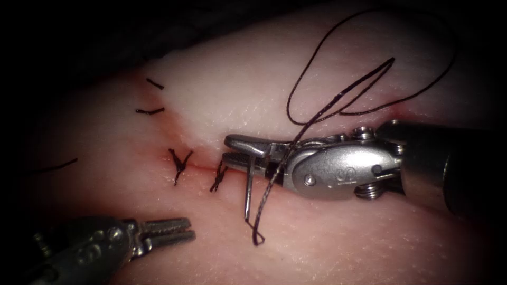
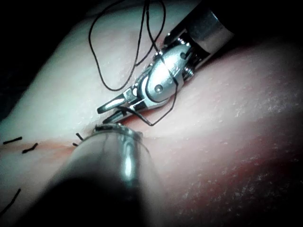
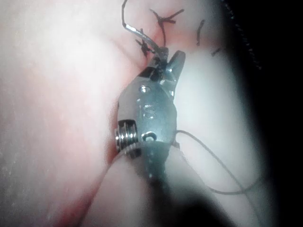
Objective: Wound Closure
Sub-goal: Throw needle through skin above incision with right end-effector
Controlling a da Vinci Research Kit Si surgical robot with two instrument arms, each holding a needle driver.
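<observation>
Right tool: the right arm's tool (image 1: 237, 152) comes in over the tissue (image 1: 222, 89) from the endoscope view's right, its tips just over the cut (image 1: 203, 164); it also shows in the left wrist view (image 2: 108, 109) and the right wrist view (image 3: 166, 61).
Right jaws: clenched on the needle (image 1: 248, 190), which is gripped close to one end of its curve.
Needle: hangs down from the jaws toward the near side of the cut, the thread running on from its lower end; whether the tip is in the tissue cannot be told. In the right wrist view it (image 3: 138, 34) runs out ahead of the jaw tips.
Thread: the thread (image 1: 338, 79) crosses the right tool's head, drops in a narrow loop beside the needle, and behind the tool lies in wide loops on the pale tissue; the same loops show in the left wrist view (image 2: 113, 56).
Left tool: the left arm's tool (image 1: 177, 232) sits low at the endoscope view's left, well apart from the needle and the cut.
Left jaws: slightly parted, grasping nothing.
Stitches: two knotted stitches (image 1: 179, 163) with short cut ends sit on the cut just left of the right tool's tips; further cut ends of thread (image 1: 150, 111) lie up the cut.
Red fluid: a thin red line (image 1: 158, 153) stains the cut around the stitches.
</observation>
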